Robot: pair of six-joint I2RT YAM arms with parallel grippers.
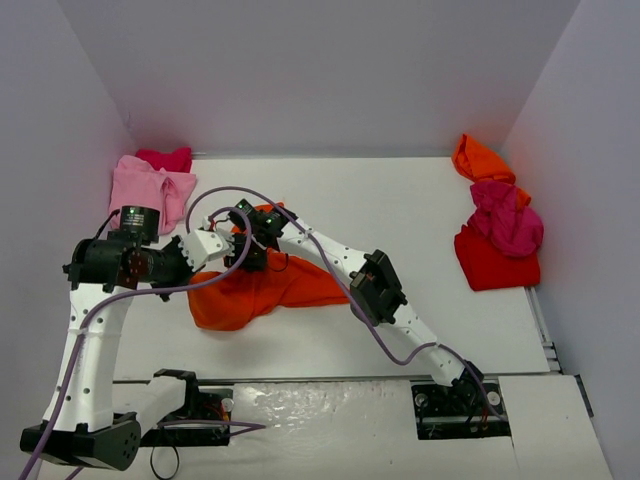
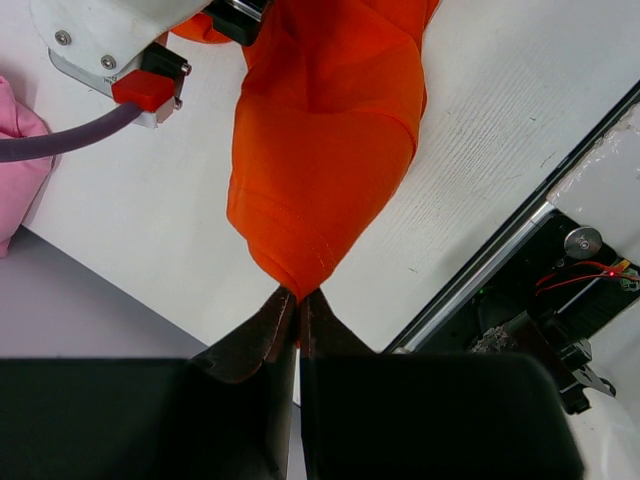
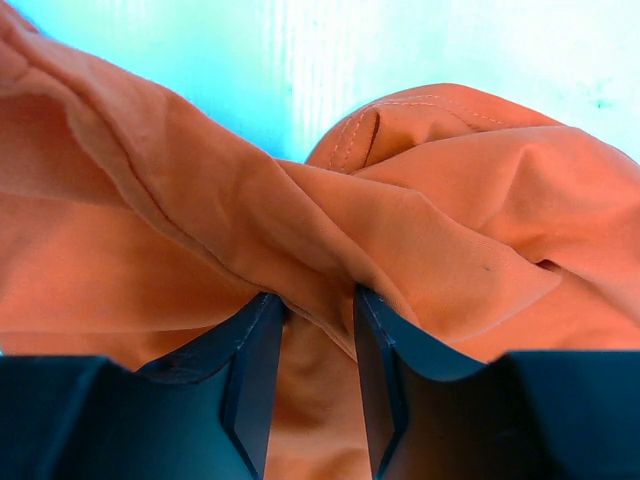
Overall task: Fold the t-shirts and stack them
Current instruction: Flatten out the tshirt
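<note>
**Both pincers on one orange-red tee, left of centre**

The left gripper (image 2: 297, 298) is pinched tight, its two dark fingertips meeting on the lowest tip of the orange-red t-shirt (image 2: 320, 150). From that pinch the cloth widens toward 12 o'clock in the left wrist view, a bunched, creased mass over the white table (image 1: 400, 210).

The right gripper (image 3: 318, 300) straddles a raised fold of the same shirt. Its jaws stand partly apart with the ridge of cloth filling the gap; whether they are actually clamping it cannot be told.

From above, this shirt lies crumpled at about 9 o'clock from the table's centre, between the two wrists. A purple cable (image 1: 330, 272) loops over the right arm and across the cloth.

At the 10 o'clock corner a light pink t-shirt (image 1: 150, 190) sits crumpled, with the far magenta t-shirt (image 1: 165, 158) touching it behind, against the wall.

At 2 to 3 o'clock a loose pile lies by the side wall: an orange t-shirt (image 1: 480, 160) farthest back, the near magenta t-shirt (image 1: 505, 222) in the middle, and a red t-shirt (image 1: 495, 265) nearest, each touching the next.
</note>
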